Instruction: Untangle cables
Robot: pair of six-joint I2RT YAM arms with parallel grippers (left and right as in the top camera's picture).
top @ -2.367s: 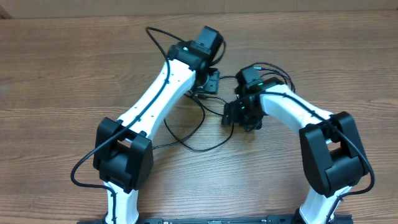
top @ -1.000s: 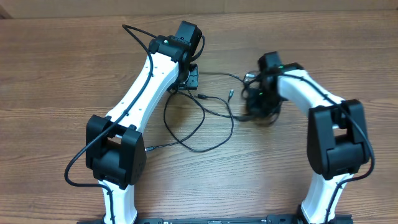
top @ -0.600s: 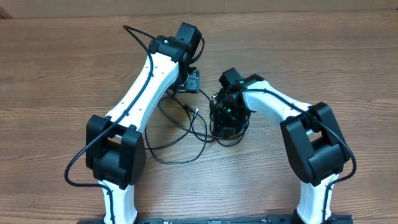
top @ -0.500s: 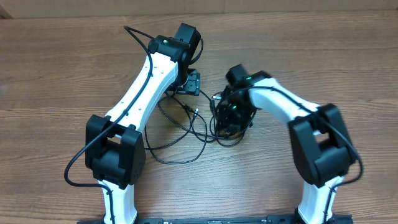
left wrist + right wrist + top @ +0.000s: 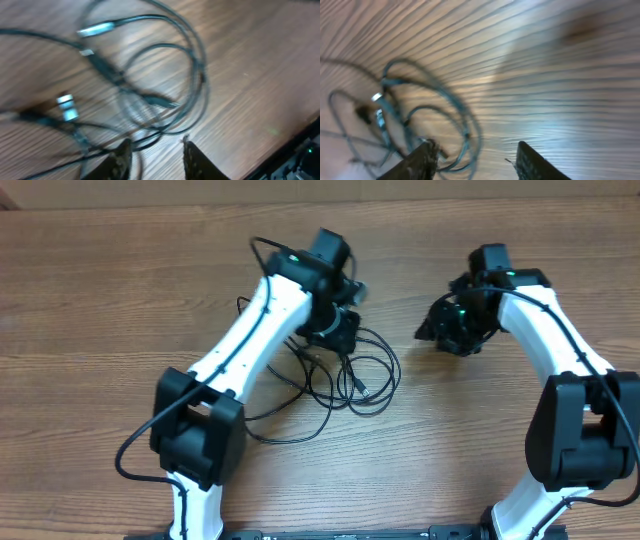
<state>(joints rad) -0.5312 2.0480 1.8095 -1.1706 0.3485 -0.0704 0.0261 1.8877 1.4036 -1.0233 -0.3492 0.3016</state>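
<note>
Cables (image 5: 350,375): looped together in one heap; untangling largely ahead.
Left end effector (image 5: 155,150): narrow gap, over them, seemingly empty.
Right end effector (image 5: 475,155): wide, empty.

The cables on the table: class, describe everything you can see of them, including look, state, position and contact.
The cables are thin, black, flexible cords lying slack on the wooden table in overlapping loops, tangled together. Small plug ends show, at least one silver-tipped. The heap sits below the left gripper, whose fingers stand apart above the strands; contact is unclear. The right gripper is away, empty.
</note>
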